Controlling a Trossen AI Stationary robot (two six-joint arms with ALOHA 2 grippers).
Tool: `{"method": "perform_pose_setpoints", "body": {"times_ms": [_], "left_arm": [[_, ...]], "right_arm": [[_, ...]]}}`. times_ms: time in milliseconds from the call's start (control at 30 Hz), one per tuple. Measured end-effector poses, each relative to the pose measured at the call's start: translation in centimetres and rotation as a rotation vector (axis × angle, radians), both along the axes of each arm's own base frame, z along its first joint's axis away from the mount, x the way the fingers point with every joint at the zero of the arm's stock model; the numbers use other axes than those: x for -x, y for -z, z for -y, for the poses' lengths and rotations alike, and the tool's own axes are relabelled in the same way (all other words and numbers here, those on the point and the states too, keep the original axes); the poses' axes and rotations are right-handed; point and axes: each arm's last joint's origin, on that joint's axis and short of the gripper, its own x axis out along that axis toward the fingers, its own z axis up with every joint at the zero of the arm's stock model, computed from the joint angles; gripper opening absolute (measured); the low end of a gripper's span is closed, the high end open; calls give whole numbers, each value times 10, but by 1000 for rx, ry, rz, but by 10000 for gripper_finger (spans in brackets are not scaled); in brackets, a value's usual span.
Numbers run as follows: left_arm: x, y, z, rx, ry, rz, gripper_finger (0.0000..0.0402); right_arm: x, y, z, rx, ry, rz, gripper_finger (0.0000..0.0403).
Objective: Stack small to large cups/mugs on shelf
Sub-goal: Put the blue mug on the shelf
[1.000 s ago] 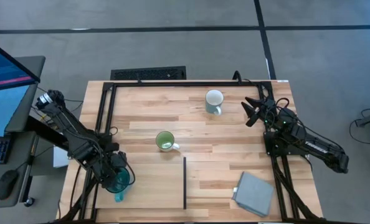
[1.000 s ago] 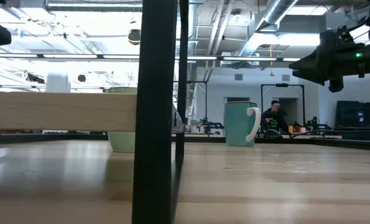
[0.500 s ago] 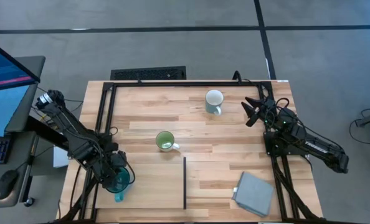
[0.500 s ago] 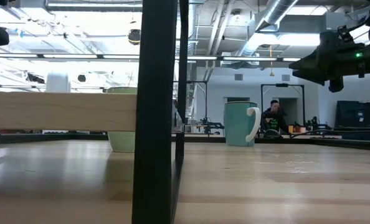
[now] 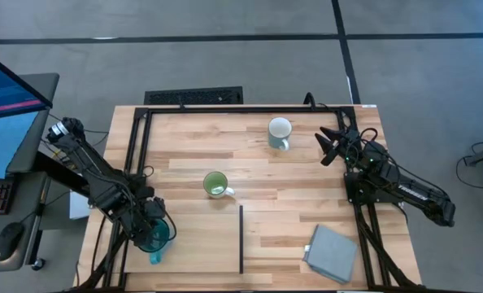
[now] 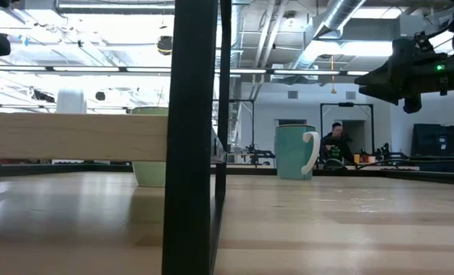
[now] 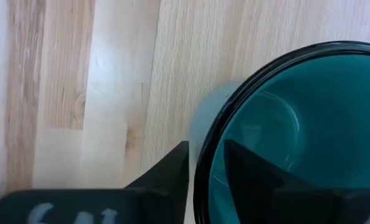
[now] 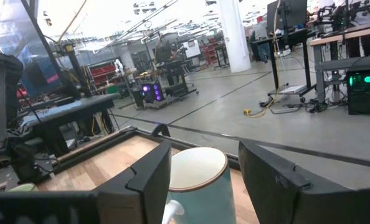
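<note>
Teal mug [image 5: 154, 237] sits at the tabletop's [image 5: 290, 183] near-left corner, its rim between the opening left jaws [image 5: 150, 218]. Right jaws [image 5: 331, 146] hover spread beside the white mug [image 5: 280, 133], near the far edge.

Teal mug [image 5: 154, 235] sat on pale shelf [image 5: 197, 240], at its left edge. Green mug [image 5: 215, 185] stood upright mid-table. White mug [image 5: 280, 132] stood upright farther back.
</note>
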Motion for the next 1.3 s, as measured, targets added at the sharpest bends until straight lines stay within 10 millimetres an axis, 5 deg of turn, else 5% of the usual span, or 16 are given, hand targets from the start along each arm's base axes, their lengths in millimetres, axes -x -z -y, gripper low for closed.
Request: {"method": "perform_pose_setpoints", "body": {"times_ms": [367, 833, 1133, 1300], "left_arm": [[1, 0, 1, 21, 39, -28, 173], [2, -4, 0, 60, 27, -21, 178], [7, -44, -5, 116, 28, 35, 179], [18, -53, -21, -33, -40, 5, 179]], "right_arm": [[0, 0, 0, 0, 0, 0, 209], [0, 0, 0, 0, 0, -1, 209], [0, 0, 0, 6, 0, -5, 209], [0, 0, 0, 7, 1, -6, 209]]}}
